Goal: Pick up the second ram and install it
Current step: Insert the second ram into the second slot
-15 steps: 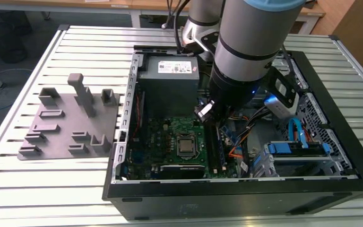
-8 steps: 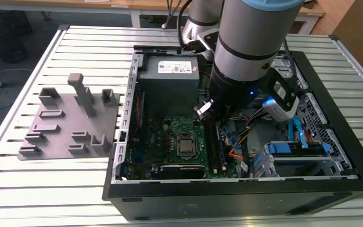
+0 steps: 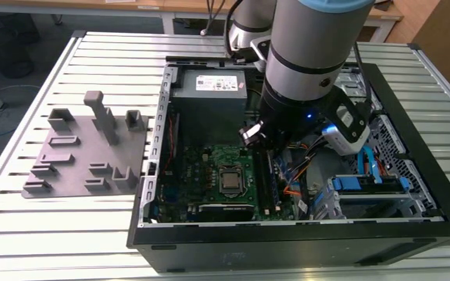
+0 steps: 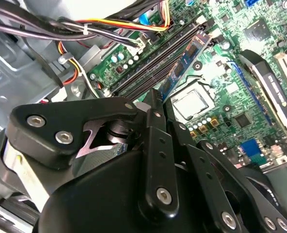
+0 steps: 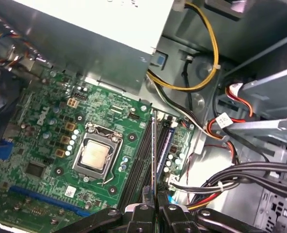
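My gripper (image 5: 153,195) is down inside the open computer case (image 3: 303,234), over the black memory slots (image 5: 142,150) of the green motherboard (image 3: 209,161). It is shut on the second ram (image 5: 153,145), a thin stick seen edge-on that runs along the slots. In the second wrist view the ram (image 4: 184,63) shows its blue-green face reaching out from a black fingertip (image 4: 154,99). I cannot tell whether it sits in a slot or hangs just above. Another blue stick (image 5: 166,143) stands in a neighbouring slot. In the exterior view the gripper (image 3: 266,147) is under the arm's wrist.
The grey power supply (image 3: 209,88) fills the case's far end. The processor socket (image 5: 96,156) lies beside the slots. Bundled cables (image 5: 209,73) and a blue drive cage (image 3: 370,181) crowd the exterior view's right. A grey parts fixture (image 3: 84,152) rests on the slatted table.
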You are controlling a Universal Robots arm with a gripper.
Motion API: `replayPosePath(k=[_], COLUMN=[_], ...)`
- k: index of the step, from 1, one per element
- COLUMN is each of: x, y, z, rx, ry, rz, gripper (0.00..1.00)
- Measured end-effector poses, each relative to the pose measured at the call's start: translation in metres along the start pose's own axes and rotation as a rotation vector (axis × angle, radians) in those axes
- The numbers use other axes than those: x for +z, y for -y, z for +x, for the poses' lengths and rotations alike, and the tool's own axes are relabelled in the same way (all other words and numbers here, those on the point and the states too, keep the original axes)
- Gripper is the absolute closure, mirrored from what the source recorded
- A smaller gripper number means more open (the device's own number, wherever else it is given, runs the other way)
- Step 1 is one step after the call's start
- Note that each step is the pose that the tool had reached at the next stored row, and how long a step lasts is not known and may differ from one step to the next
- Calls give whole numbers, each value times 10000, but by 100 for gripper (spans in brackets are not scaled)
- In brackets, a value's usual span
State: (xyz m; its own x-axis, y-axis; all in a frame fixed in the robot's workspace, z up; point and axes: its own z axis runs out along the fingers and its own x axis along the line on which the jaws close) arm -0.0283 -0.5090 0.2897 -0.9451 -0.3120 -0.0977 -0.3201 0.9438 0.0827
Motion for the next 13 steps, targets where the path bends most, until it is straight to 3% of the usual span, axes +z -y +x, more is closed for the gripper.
replayPosePath(k=[13], x=[1], y=[0], z=[0], rx=[1303], ry=[108], rz=[128], gripper=[86])
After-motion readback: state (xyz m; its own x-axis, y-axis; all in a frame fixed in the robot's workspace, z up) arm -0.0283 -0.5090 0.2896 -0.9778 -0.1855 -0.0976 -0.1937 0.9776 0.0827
